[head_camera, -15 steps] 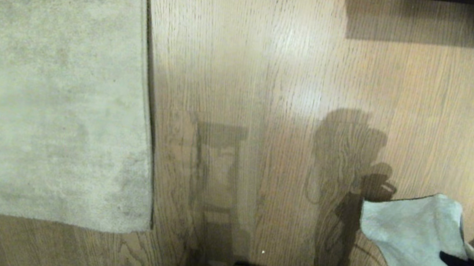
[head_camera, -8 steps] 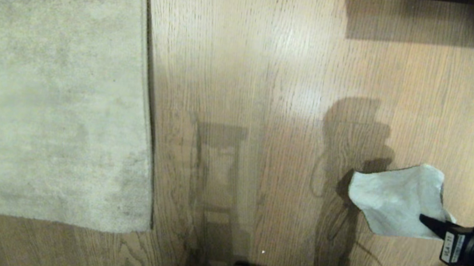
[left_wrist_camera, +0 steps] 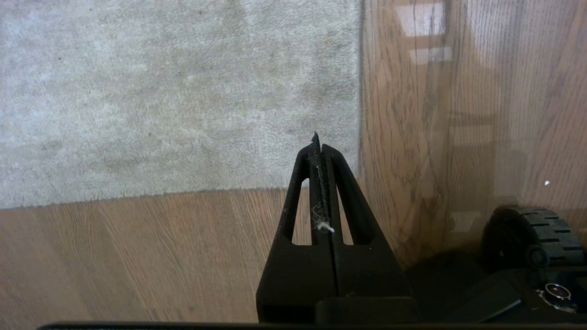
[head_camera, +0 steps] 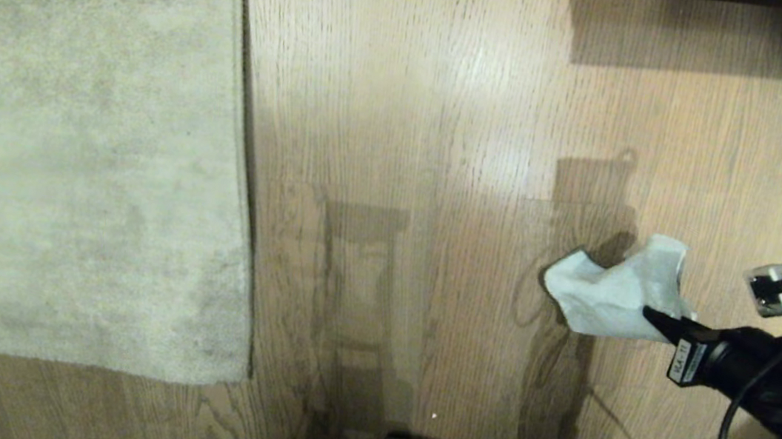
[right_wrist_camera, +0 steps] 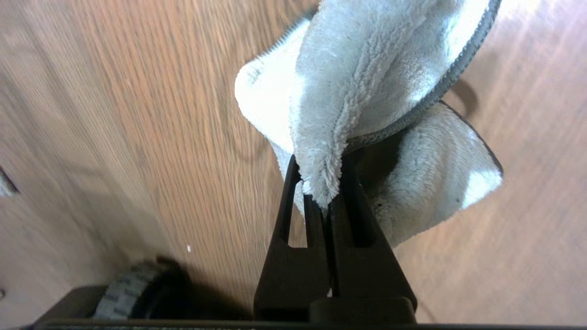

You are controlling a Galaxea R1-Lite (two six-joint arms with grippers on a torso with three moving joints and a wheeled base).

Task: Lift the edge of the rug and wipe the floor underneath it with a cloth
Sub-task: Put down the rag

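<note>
Rug [head_camera: 73, 136] fills the head view from about 9 o'clock up to 11 o'clock, lying flat on the floor [head_camera: 413, 103]. I see the rug edge [head_camera: 238, 156] running straight toward me and ending in a corner near 7 o'clock. It looks flat all the way, and I see no part of it raised.

My left tool [left_wrist_camera: 319, 151] shows only in its own wrist view. Its two black fingers are pressed together with nothing between them but a bit of white fluff. It hangs over the rug corner, with the wood floor beside it and a black wheel [left_wrist_camera: 534, 233] off to one side.

In the middle I see bare wood planks with a shiny patch and some dark shadows.

Over at 3 o'clock is my right tool [head_camera: 651, 318], reaching in from the right side. Its fingers are clamped tight on the cloth [head_camera: 610, 291]. The cloth is pale blue-green with a dark stitched rim, and it bunches and hangs from the tool tips above the floor, well apart from the rug.
</note>
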